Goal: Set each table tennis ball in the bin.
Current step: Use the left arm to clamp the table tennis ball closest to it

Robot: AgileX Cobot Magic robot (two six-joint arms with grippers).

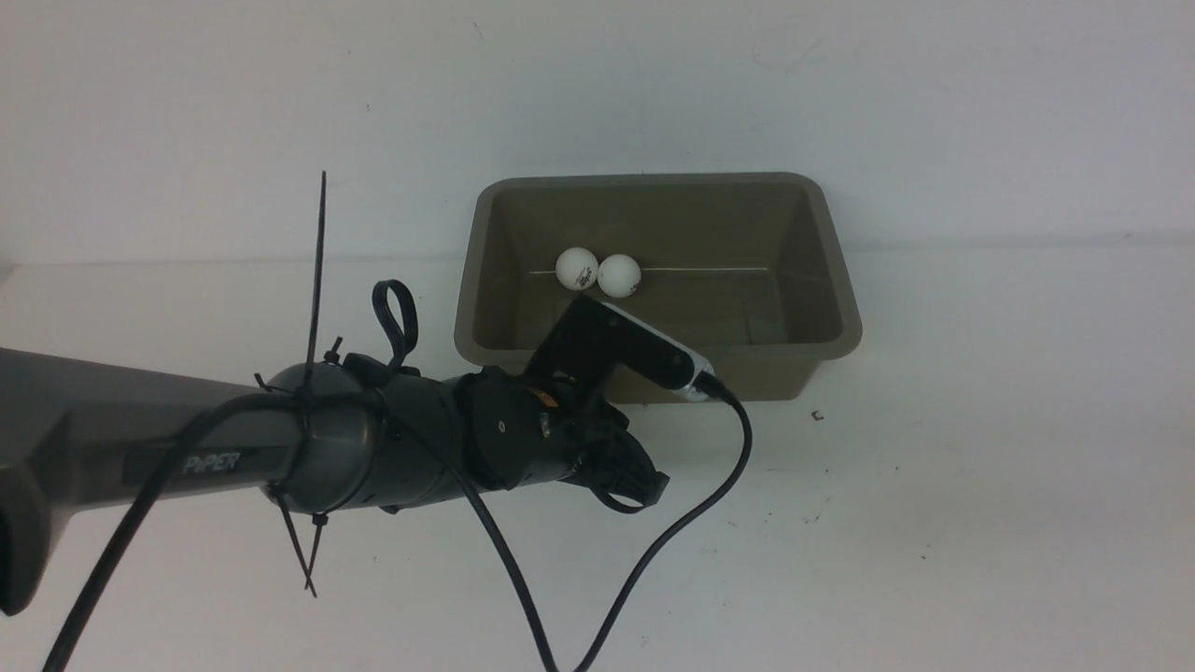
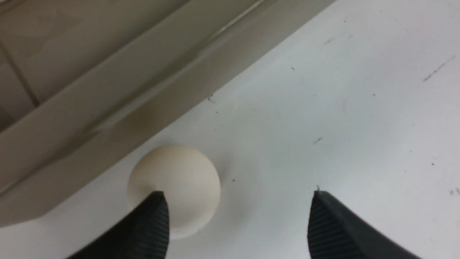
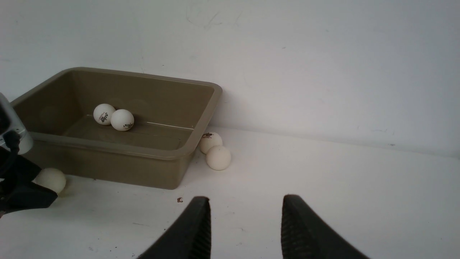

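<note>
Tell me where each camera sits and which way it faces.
Front: between the arms, facing forward at the bin; left arm shows.
Left wrist: down past the open left gripper at a ball beside the bin.
Right wrist: low, facing the bin; right gripper shows.
Front and right wrist share the two balls inside.

A plain white wall point(image 1: 840, 93) stands behind a flat white surface point(image 1: 980, 523), and the two meet in a soft horizontal seam. The wall shows faint scuffs and a few thin scratches. Away from the wall, the surface is matte and dotted with small dark specks point(image 1: 817, 415) and short marks. The light is even and soft, and the shadows are pale.
</note>
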